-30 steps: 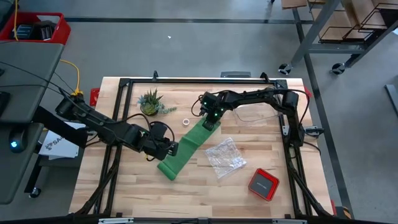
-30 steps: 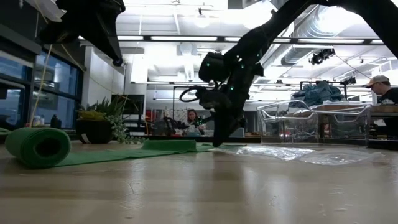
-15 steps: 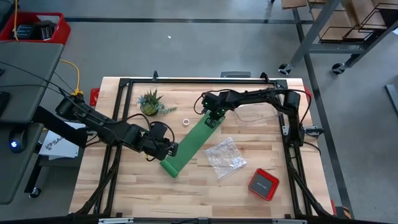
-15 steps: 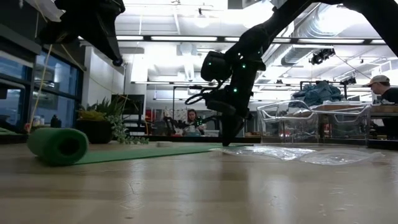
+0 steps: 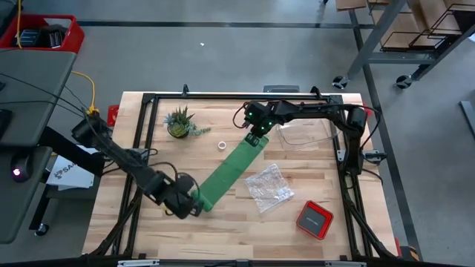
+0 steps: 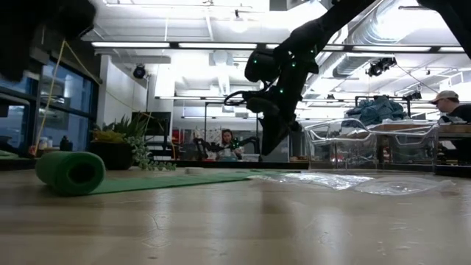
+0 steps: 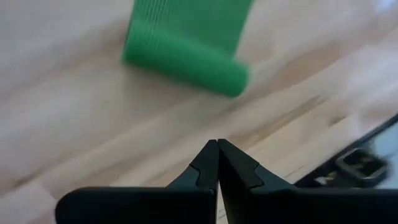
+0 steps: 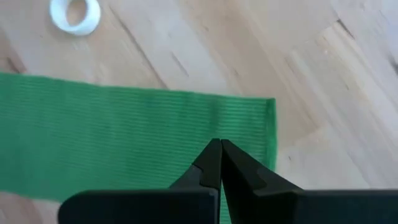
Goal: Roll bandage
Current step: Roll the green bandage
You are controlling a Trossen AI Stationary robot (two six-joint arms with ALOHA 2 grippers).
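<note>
The bandage is laid diagonally across the middle of the wooden table as a long flat green strip, with its near end wound into a short roll that rests on the boards. The left gripper is held just beside that rolled end, apart from it, and its fingers are seen pressed together with nothing between them. The right gripper is positioned over the far, flat end of the strip, raised above the table in the low view, and its fingers are likewise closed on nothing. A small white tape ring lies just beside the strip's far end, a potted plant stands farther off, and a crinkly clear bag and a red box are found on the strip's other side.
</note>
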